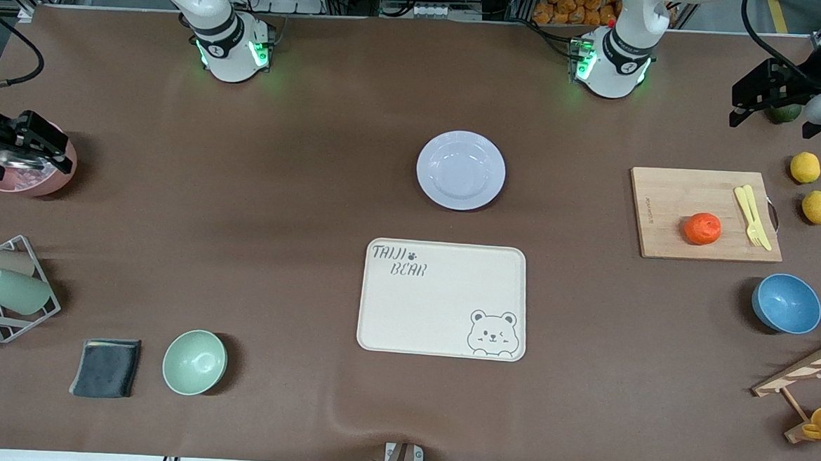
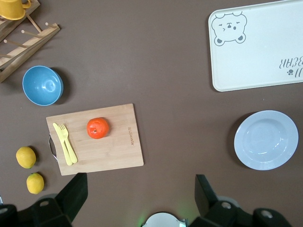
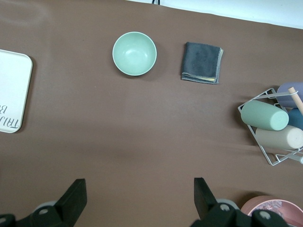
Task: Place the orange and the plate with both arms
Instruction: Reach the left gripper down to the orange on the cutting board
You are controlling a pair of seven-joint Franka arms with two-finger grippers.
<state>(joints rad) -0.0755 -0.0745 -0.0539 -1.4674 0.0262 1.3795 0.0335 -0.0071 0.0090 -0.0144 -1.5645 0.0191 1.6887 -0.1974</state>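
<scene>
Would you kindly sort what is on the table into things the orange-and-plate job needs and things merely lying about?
Job:
- orange, on the cutting board
- plate, farther from the front camera than the bear tray

Lying about:
- two lemons
- yellow fork
- blue bowl
- green bowl
- grey cloth
- pink bowl
- cup rack

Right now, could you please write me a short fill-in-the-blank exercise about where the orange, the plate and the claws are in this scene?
1. The orange rests on the wooden ____, beside a yellow fork.
2. The plate holds ____.
3. The bear tray lies ____ to the front camera than the plate.
4. The left claw and the right claw are both ____.

Missing words: cutting board; nothing; nearer; open
</scene>
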